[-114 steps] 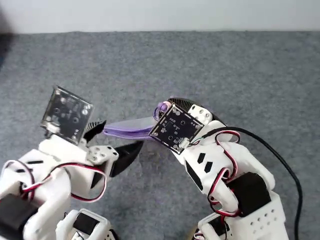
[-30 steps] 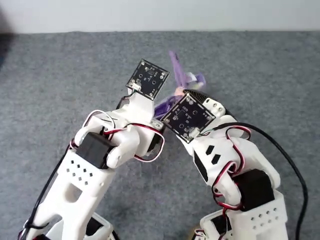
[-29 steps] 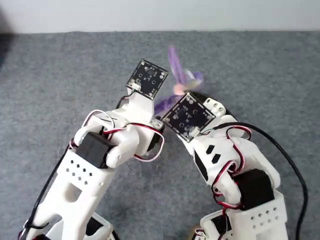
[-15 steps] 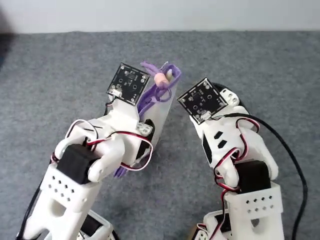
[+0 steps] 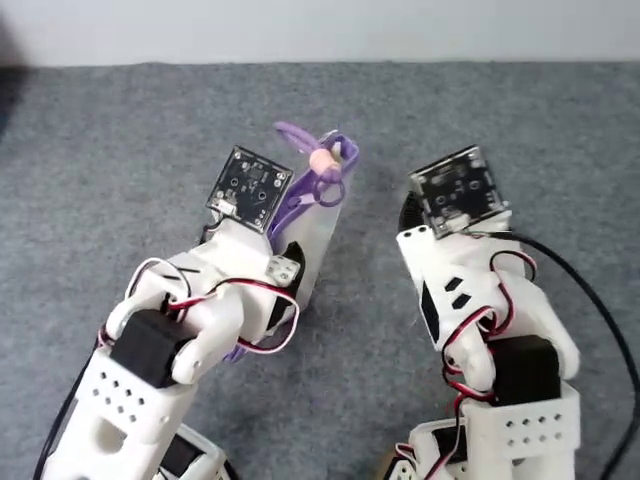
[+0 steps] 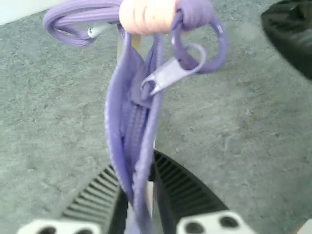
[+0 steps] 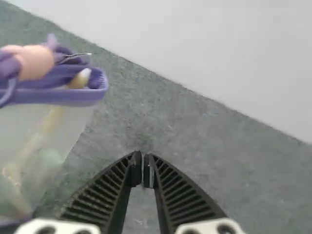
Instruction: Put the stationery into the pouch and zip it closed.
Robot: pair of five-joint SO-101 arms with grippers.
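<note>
Clear pouch [image 5: 318, 235] with purple zip trim, pinched in my left gripper [image 6: 142, 180].
It stands on edge above the grey table; pink bead [image 6: 146, 14] and zipper pull [image 6: 165, 75] sit at its far end, and pale yellow stationery [image 7: 46, 129] shows through the clear side.

We see a left arm [image 5: 200, 300] and a right arm [image 5: 470, 290] in white plastic, with black servos [image 5: 148, 345] and looping red-and-white wires [image 5: 262, 347]. A square black circuit board [image 5: 250, 188] sits on each wrist.
</note>
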